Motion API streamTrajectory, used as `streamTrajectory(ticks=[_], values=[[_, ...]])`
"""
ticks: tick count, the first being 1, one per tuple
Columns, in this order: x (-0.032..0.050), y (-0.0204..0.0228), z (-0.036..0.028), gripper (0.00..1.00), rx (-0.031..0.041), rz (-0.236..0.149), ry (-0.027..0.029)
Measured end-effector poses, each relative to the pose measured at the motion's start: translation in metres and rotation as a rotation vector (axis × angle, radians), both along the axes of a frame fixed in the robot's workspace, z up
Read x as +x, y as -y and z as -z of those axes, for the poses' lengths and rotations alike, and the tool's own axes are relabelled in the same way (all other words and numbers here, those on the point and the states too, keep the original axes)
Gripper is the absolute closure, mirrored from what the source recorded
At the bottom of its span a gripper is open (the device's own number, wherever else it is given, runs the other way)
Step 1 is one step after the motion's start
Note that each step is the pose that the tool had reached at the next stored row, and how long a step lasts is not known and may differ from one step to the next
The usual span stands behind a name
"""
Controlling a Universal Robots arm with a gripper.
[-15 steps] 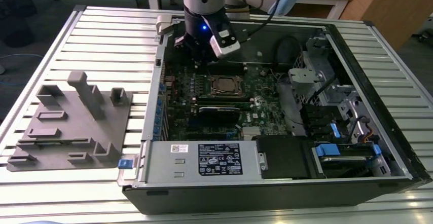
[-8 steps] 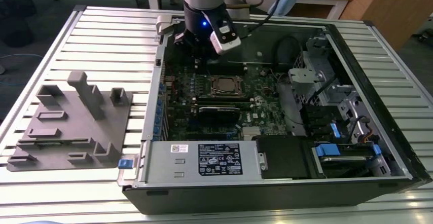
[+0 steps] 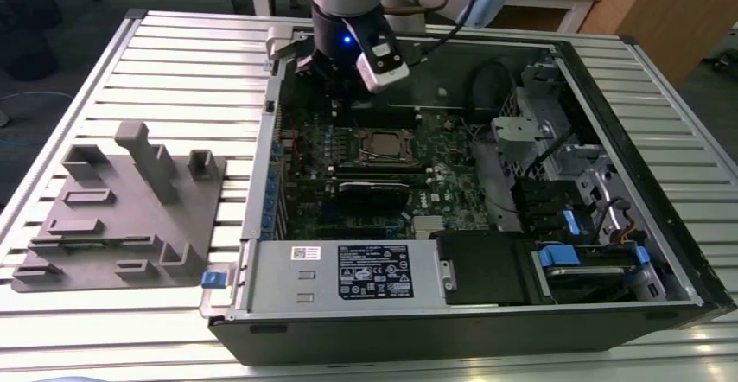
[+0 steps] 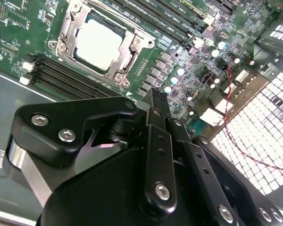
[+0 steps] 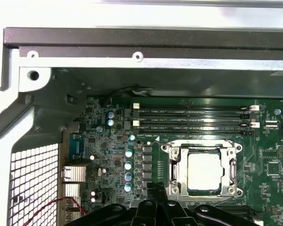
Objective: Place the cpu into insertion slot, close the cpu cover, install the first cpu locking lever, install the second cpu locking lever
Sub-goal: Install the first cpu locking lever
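The cpu [image 5: 203, 170] [image 4: 98, 40] lies flat in the insertion slot [image 5: 203, 192], its silvery top showing through the opening of the cpu cover [image 5: 176, 165] [image 4: 128, 51]. The cover lies down flat around the chip. I cannot tell whether the thin levers along the frame's sides are latched. My gripper [image 3: 334, 95] [image 4: 156, 101] [image 5: 154, 187] hovers over the green board beside the socket [image 3: 386, 146], toward the exterior view's upper left of it. Its fingers are shut with nothing between them, and they touch neither chip nor cover.
The open computer case [image 3: 645, 140] surrounds the board. Long memory slots [image 5: 193, 117] run beside the socket, and a black card [image 3: 372, 190] lies on its other side. A labelled power supply [image 3: 369, 271] sits in front. A grey fixture block [image 3: 127, 209] rests on the table at left.
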State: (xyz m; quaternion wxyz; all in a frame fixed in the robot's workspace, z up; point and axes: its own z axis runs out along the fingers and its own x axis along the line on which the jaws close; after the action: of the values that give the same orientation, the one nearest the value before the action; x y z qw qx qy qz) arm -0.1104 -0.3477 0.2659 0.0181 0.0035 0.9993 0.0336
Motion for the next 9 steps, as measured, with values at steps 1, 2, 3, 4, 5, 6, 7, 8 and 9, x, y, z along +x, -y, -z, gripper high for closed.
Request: streamTrajectory(ticks=[1,2,3,4,5,6,7,8,9], values=[[-0.0017,0.0,0.0001,0.89,0.0001,0.0,0.0001],[-0.0038,-0.0001,0.0003,0.89,0.0002,0.0,0.0001],[-0.0058,0.0,0.0005,0.89,0.0002,0.0,0.0002],[-0.007,0.0,0.0006,0.89,0.0003,0.0,0.0003],[-0.0071,-0.0001,0.0007,0.89,0.0004,0.0,0.0003],[-0.0071,-0.0006,0.0008,0.89,0.0002,0.0,0.0002],[-0.0072,-0.0017,0.0008,0.89,0.0001,0.0,0.0001],[-0.0073,-0.0031,0.0008,0.89,0.0001,0.0,0.0],[-0.0073,-0.0046,0.0009,0.89,0.0001,0.0,0.0001]])
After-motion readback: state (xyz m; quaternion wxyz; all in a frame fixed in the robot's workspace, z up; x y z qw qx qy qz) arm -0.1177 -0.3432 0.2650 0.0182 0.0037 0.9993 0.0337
